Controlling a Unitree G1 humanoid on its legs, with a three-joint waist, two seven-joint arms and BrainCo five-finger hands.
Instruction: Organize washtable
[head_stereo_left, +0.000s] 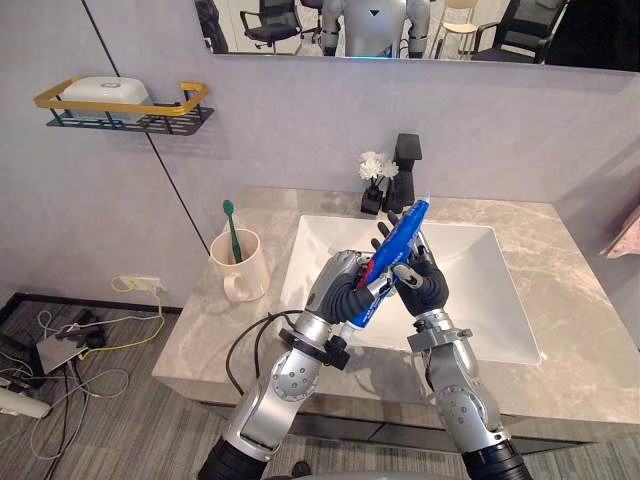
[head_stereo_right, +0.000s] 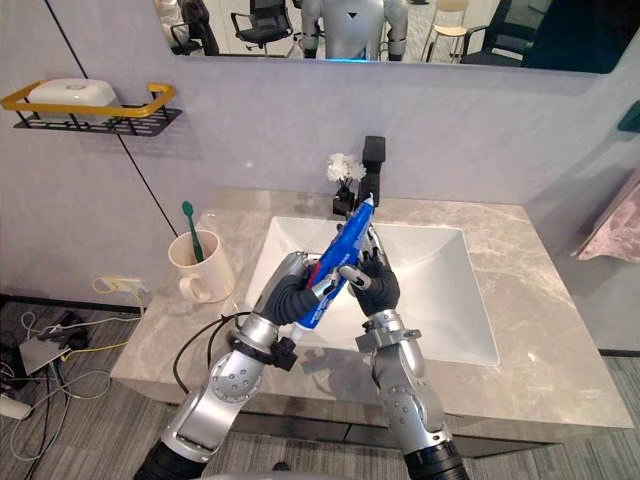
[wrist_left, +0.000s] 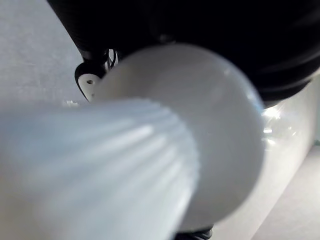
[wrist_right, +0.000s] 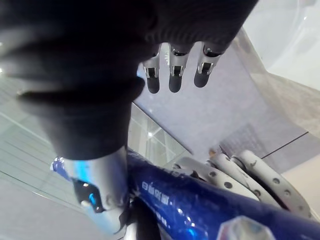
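We saw both hands raised over the white rectangular sink basin (head_stereo_left: 470, 275), which was set in a grey marble-look countertop (head_stereo_left: 585, 300). Between them they held a glossy blue plastic toothpaste tube (head_stereo_left: 400, 245). It tilted steeply, its flat crimped end pointing up toward the wall and its ribbed white screw cap (wrist_left: 100, 165) pointing down at the robot.

The left hand (head_stereo_left: 340, 290) had the lower part of the tube, close above the cap. In the right wrist view we noted its silver fingers (wrist_right: 240, 175) curled round the blue body, so this hand was closed on the tube.

The right hand (head_stereo_left: 428, 285) met the tube from the other side, touching it at mid-length. Its fingers (wrist_right: 172, 75) stood nearly straight and apart from the tube, while its thumb (wrist_right: 100, 185) lay against the blue surface. We took it as a loose, mostly open hand steadying the tube, not clasping it.

On the countertop to the robot's left stood a cream ceramic mug (head_stereo_left: 240, 265) with a green toothbrush (head_stereo_left: 232, 228) upright in it. Behind the basin we saw a black angular faucet (head_stereo_left: 405, 165), and just beside it a small dark vase of white flowers (head_stereo_left: 375, 168). On the wall to the left hung a black wire shelf with a yellow rail (head_stereo_left: 150, 122), carrying a white lidded soap box (head_stereo_left: 100, 95). A mirror (head_stereo_left: 400, 25) ran along the top of the wall.
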